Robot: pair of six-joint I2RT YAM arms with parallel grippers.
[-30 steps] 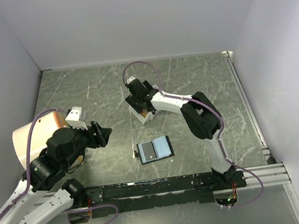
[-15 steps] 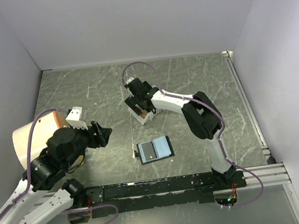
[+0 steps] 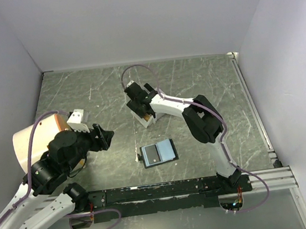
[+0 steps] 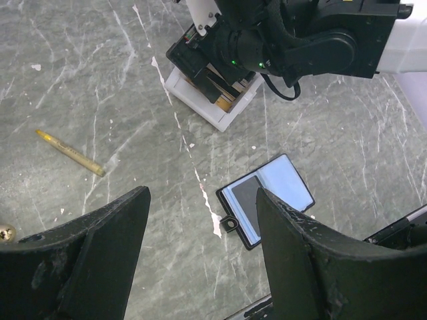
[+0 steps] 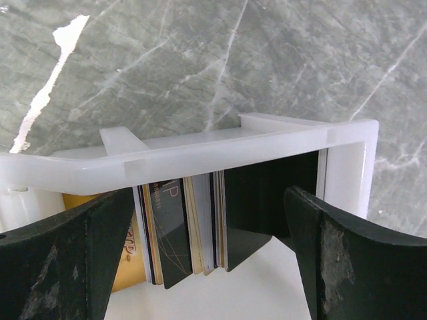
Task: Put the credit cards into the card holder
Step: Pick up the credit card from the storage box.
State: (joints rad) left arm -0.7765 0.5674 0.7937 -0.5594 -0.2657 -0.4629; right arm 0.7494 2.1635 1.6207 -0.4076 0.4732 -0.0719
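**Right claw over the card box, holder lying open**

Start at your left. The left claw [image 4: 201,197] hangs above the desk [image 4: 100,80] with its jaws spread wide and nothing between them. It sits clear of the work, so its camera takes in the whole area. A yellow pen [image 4: 70,153] lies apart on the desk and likely plays no part here.

Moving right, the white box [image 4: 197,107] holds the credit cards [image 5: 175,233] on edge, gold-tan and dark ones packed side by side. Packed that way, only their top edges are free to pinch. That is why your right claw [image 5: 208,200] points down into the box, jaws wide open on either side of the stack and gripping nothing yet.

Right again, and nearer the arms' bases, the card holder [image 3: 159,152] lies flat and opened out with its pale pockets facing up, ready for a card to slide in. A dark card [image 4: 248,195] seems already lodged in one side.
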